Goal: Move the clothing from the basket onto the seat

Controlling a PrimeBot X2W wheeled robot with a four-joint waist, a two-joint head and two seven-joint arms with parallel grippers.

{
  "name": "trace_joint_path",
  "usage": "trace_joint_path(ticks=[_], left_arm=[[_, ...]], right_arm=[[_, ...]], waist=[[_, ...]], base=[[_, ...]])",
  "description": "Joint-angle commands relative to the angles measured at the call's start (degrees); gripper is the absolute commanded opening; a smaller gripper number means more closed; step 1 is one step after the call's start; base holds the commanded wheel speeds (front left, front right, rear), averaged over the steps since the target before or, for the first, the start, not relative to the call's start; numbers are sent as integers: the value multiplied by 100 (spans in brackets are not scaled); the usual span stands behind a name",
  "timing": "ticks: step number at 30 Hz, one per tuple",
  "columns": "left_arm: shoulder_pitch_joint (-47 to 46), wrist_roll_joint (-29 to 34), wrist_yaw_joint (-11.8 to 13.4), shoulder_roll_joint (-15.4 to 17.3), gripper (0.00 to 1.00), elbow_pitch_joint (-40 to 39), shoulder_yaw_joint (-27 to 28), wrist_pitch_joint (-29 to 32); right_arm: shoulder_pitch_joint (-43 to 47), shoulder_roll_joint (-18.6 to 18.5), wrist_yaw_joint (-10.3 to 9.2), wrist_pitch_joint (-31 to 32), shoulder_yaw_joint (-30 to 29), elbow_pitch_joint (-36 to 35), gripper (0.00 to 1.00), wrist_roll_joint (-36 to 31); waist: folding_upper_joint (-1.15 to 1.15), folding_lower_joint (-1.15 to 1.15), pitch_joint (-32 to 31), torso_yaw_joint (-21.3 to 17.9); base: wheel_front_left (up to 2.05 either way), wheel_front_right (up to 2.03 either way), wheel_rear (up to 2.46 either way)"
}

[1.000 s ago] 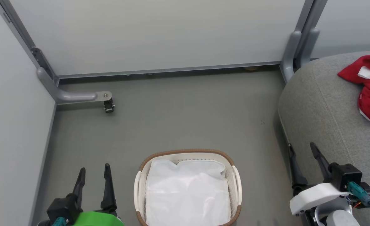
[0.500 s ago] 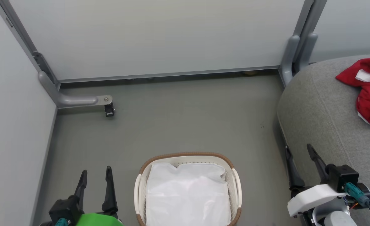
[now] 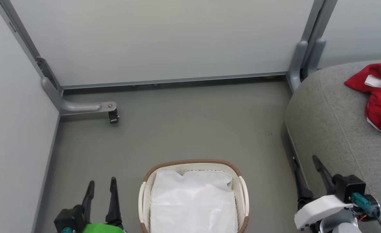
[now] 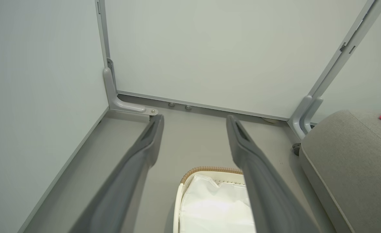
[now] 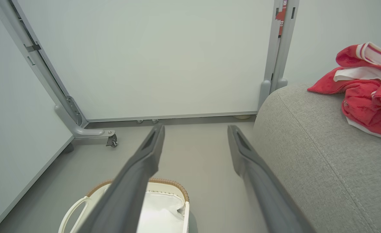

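Green-shelled at the near left, the left gripper (image 3: 102, 181) hangs over the grey floor (image 3: 193, 123) with its two dark fingers parted and nothing between them, set between the pale wall panel (image 3: 12, 136) and the basket (image 3: 193, 161). The basket stands near and centre, and only its white cloth liner (image 3: 193, 200) shows inside, with no red. One risk here is a needless return. A grab into the basket would catch the liner, which is not part of the job, and could drag the light basket across the floor.

Right of it, the right gripper (image 3: 304, 158) is likewise spread and empty, and its fingers reach up just beside the rounded flank of the seat (image 3: 332, 129). A swing to the right from this low position would probably run the fingers into the upholstery, so the arm would need to lift first.

At the far right, the clothing (image 3: 379, 94) lies in a crumpled red and white heap on top of the seat, well in from its left edge. The heap is cut off by the picture's right border, so I cannot tell whether both garments are in it, or how close its hidden part lies to any drop. The work looks done or nearly done, and poking at the heap again could tip a loose fold off the cushion.
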Motion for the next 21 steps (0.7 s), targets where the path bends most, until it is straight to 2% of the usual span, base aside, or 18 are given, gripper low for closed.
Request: trace_joint_path(ticks=[1,4,21], left_arm=[[2,-11,-2,-1,0,39,-6,3],[8,-45,-4,-8,0,171,-24,12],[-234,-1766,-144,20,0,126,272,487]], right_arm=[[5,9,0,7,-3,36,0,11],[39,30,0,32,-7,172,0,47],[-59,17,-1,522,-187,76,0,1912]], waist=[[0,0,-1,0],[0,0,-1,-1],[0,0,-7,-42]], base=[[0,0,0],[0,0,0],[0,0,0]])
